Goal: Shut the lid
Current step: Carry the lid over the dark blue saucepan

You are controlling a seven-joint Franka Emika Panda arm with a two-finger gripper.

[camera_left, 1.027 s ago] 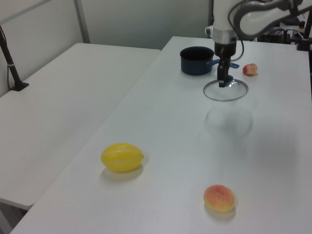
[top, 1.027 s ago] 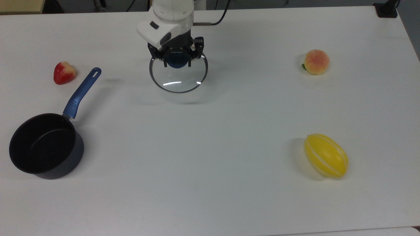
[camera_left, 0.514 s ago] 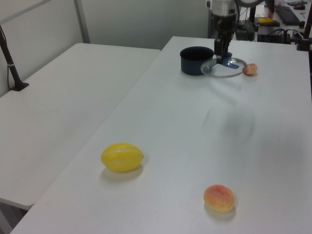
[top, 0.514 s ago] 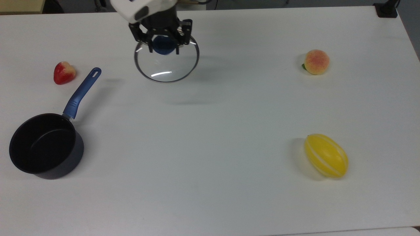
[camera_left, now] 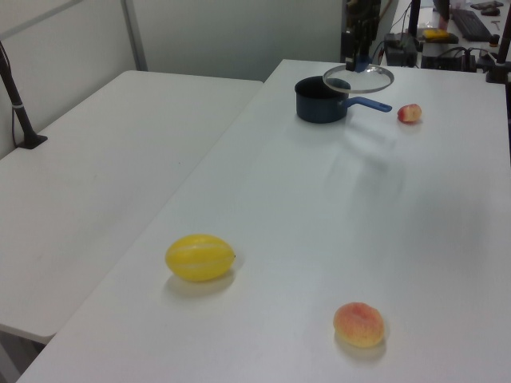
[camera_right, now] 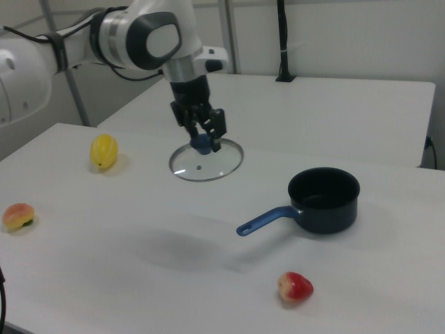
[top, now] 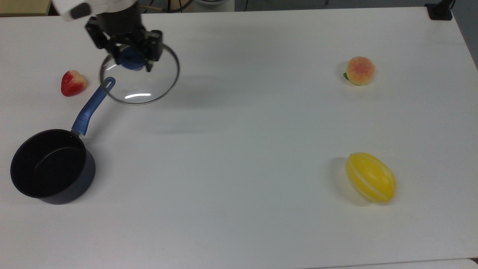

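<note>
1. Lid (top: 140,80) held in the air by its blue knob (top: 131,61), well above the table (top: 239,149); roughly level in the right view (camera_right: 206,161), rim and glass free of any contact below.
2. Moved toward the top view's left since half a second ago: then clear of the pan's handle, now overlapping the handle tip (top: 108,83) in the top view. Higher as well, judging by the left view, where it now hangs well above the level of the pan's rim (camera_left: 358,77).
3. Gripper (top: 129,61) pinching the knob, fingers (top: 154,45) closed on either side of it; seen likewise in the right view (camera_right: 203,142). Carried along with the lid toward the top view's upper left corner over the last second.
4. Pan (top: 52,166) upright and uncovered near the top view's left edge, handle (top: 91,108) pointing up and to the right; unchanged in place. Lid well apart from the pan's opening, not yet over it in the right view (camera_right: 324,198).
5. Strawberry (top: 73,82) just to the left of the lid in the top view, on the table, unmoved.
6. Peach (top: 359,70) and yellow melon (top: 371,177) far off on the top view's right side, both where they were.
</note>
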